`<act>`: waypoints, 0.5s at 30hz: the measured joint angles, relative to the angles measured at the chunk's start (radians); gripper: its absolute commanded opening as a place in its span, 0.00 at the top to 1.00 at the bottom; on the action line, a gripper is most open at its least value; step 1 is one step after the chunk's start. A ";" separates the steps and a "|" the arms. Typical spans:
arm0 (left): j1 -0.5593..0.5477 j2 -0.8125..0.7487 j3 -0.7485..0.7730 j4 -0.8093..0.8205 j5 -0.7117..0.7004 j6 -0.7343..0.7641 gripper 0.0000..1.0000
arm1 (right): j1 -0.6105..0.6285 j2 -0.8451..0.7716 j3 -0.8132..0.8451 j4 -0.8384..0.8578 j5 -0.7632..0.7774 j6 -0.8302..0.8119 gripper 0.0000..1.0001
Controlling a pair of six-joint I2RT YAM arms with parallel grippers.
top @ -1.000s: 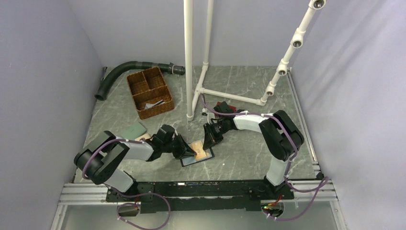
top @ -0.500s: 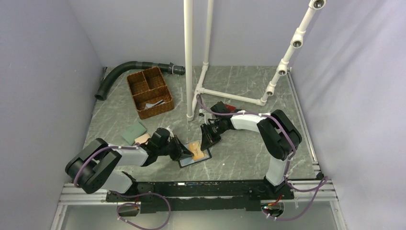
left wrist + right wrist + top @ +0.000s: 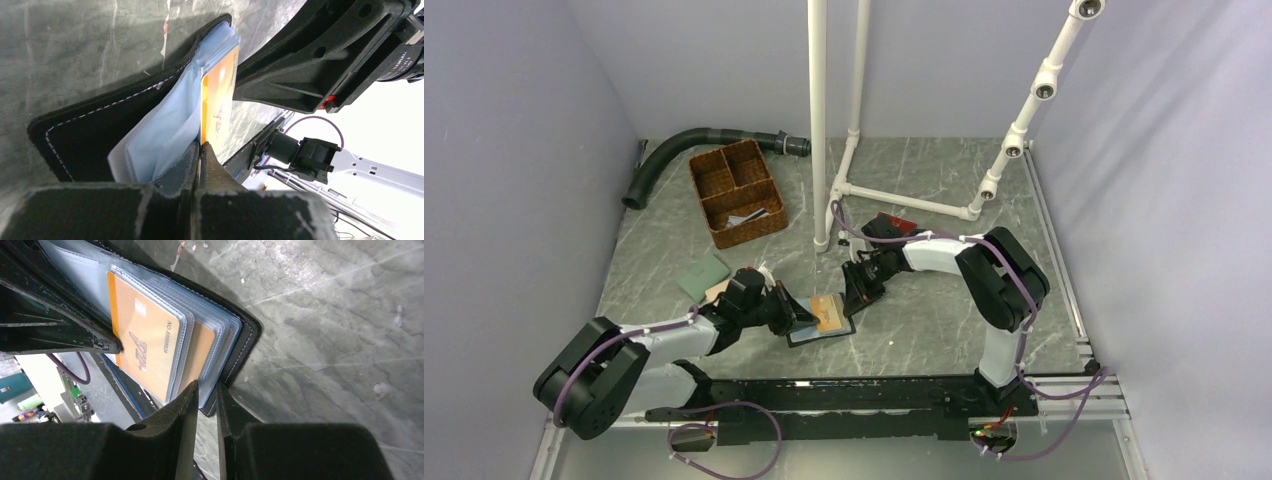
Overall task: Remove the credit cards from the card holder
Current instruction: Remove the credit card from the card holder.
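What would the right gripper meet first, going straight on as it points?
The right gripper would meet the clear plastic sleeves around the orange-yellow plastic card in the black-edged bifold card holder, whose corner seemingly sits between its fingers.

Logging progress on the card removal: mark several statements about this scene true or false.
1. The card holder lies folded shut. False: it lies open on the table.
2. The right gripper pinches the card holder's edge. True.
3. The orange-yellow card lies free on the table. False: it sits among the holder's clear sleeves.
4. The wicker basket stands left of the white pipe frame. True.
5. The left gripper hangs open. False: it is shut on the orange-yellow card's edge.
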 measured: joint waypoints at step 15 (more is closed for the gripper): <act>0.032 -0.050 0.012 -0.154 0.047 0.119 1.00 | -0.011 -0.029 -0.002 -0.019 -0.027 -0.073 0.41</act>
